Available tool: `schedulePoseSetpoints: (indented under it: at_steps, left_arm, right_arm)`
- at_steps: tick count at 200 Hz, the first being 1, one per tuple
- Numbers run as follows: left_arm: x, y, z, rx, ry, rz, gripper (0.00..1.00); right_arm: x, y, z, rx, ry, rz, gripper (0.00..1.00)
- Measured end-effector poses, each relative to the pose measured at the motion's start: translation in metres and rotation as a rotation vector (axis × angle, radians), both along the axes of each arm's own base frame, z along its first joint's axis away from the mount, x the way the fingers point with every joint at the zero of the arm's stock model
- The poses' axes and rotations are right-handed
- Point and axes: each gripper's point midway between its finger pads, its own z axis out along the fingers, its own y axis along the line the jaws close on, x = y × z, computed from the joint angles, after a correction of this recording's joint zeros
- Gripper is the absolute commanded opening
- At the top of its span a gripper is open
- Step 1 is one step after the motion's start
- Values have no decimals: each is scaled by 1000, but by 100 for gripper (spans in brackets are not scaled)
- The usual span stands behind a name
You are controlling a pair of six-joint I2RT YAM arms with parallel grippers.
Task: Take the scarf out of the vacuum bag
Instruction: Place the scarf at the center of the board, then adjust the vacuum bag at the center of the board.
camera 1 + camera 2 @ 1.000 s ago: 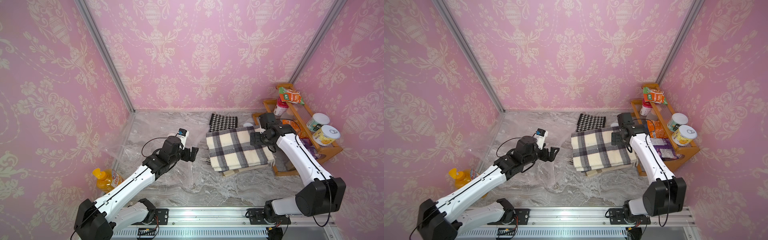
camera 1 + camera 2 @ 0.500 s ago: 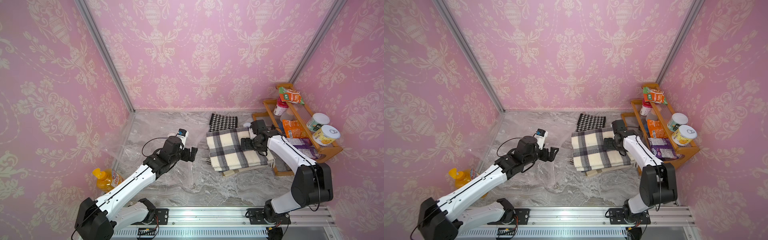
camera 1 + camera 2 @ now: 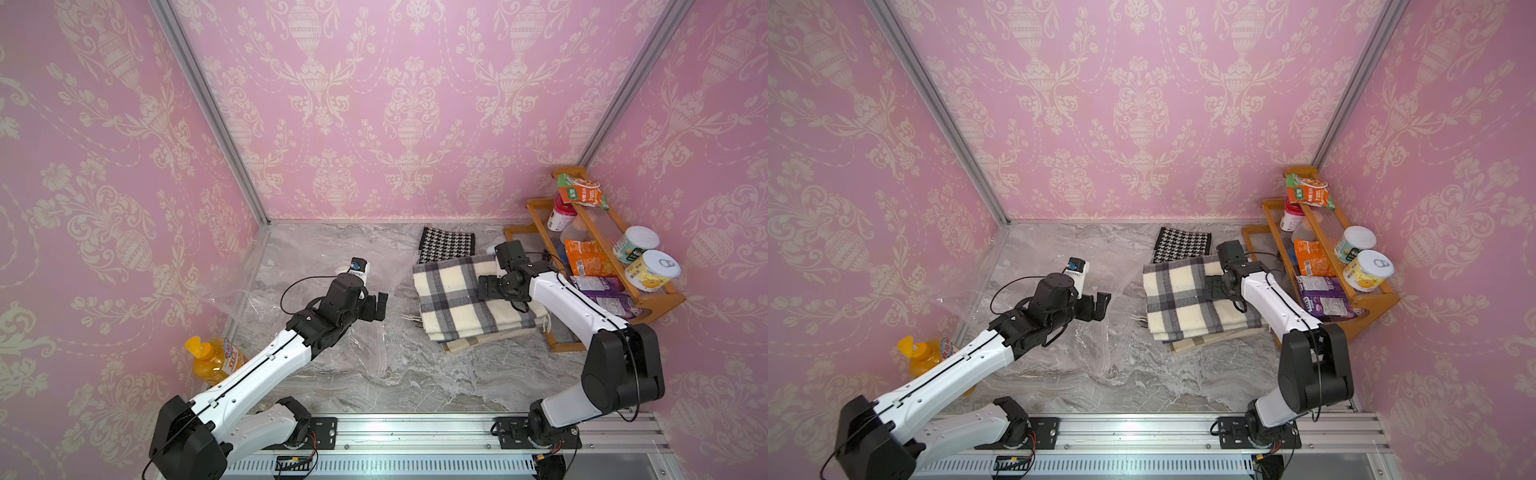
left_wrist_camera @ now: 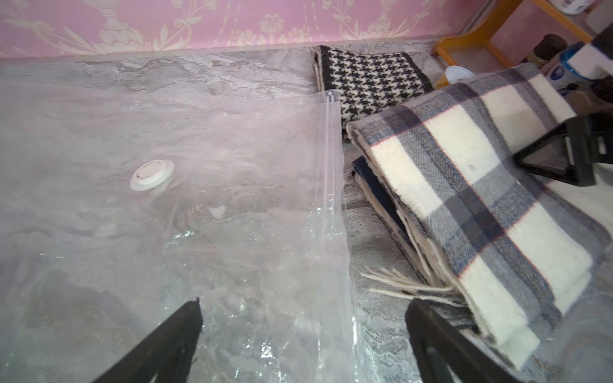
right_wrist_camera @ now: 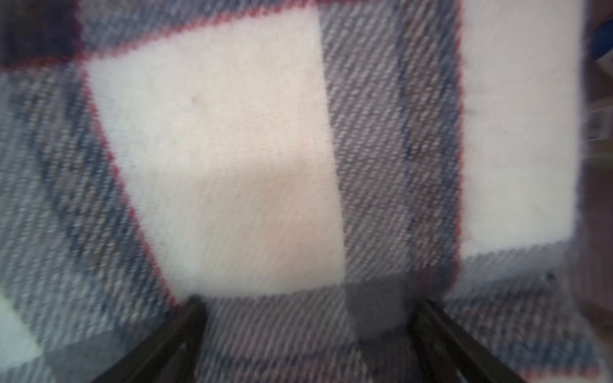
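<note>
The plaid scarf (image 3: 453,299) (image 3: 1183,299) (image 4: 481,199), cream with grey-blue checks, lies folded on other folded cloths at the right, outside the vacuum bag. The vacuum bag (image 3: 365,353) (image 3: 1084,345) (image 4: 199,215) lies flat and crinkled on the marble floor, with its white valve (image 4: 152,174) and zip edge showing. My left gripper (image 3: 377,306) (image 3: 1096,305) (image 4: 305,303) hangs open over the bag's zip edge, holding nothing. My right gripper (image 3: 487,287) (image 3: 1212,286) (image 5: 308,301) stands open just above the scarf (image 5: 215,149), which fills its wrist view.
A houndstooth cloth (image 3: 446,245) lies behind the scarf. Under it sits a beige folded cloth (image 3: 469,343). A wooden rack (image 3: 660,299) with cans and snack packs stands at the right wall. An orange bottle (image 3: 212,359) stands at the left wall.
My right gripper has swung from the scarf's right edge leftward over its top, still open. The left gripper has shifted slightly left, and the bag has not moved.
</note>
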Motion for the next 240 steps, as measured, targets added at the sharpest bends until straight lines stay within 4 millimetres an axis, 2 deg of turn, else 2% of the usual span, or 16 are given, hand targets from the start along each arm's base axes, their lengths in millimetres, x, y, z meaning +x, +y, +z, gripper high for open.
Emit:
schedulePoseSetpoints:
  at_steps: [15, 35, 44, 57, 77, 110, 128, 135, 140, 156, 166, 171, 223, 240]
  left_arm:
    - [4, 17, -3, 37, -1, 82, 99]
    - [11, 41, -4, 62, -3, 191, 99]
    - [15, 53, -5, 65, -2, 240, 99]
    - [19, 70, -5, 54, 1, 310, 99]
    - [24, 94, -5, 20, 5, 407, 99]
    - [29, 134, -11, -73, 25, 562, 99]
    - [30, 153, -22, -133, 55, 632, 99]
    - [31, 159, -26, -152, 66, 653, 99]
    - [32, 161, -29, -162, 73, 664, 99]
    - [34, 164, -38, -189, 99, 680, 99]
    - [36, 162, -43, -203, 115, 679, 99]
    - [37, 162, -44, -207, 119, 680, 99]
    - [41, 159, -46, -235, 117, 670, 99]
    - [39, 159, -54, -228, 134, 670, 99]
  right_arm:
    - [0, 36, 34, -15, -95, 88, 100]
    - [-5, 106, 86, 129, -244, 229, 100]
    - [-8, 129, 102, 223, -282, 268, 100]
    - [-11, 157, 112, 347, -293, 301, 100]
    - [-10, 202, 103, 486, -231, 350, 100]
    - [-18, 286, 62, 628, -61, 439, 99]
    - [-28, 319, 38, 683, 29, 460, 95]
    - [-30, 328, 30, 692, 58, 463, 88]
    - [-31, 334, 24, 694, 73, 465, 81]
    - [-33, 344, 8, 692, 118, 453, 42]
    - [-35, 345, -1, 679, 138, 447, 11]
    - [-35, 344, -5, 669, 144, 441, 0]
    - [-36, 305, -43, 484, 140, 356, 0]
    - [-35, 297, -58, 432, 145, 341, 0]
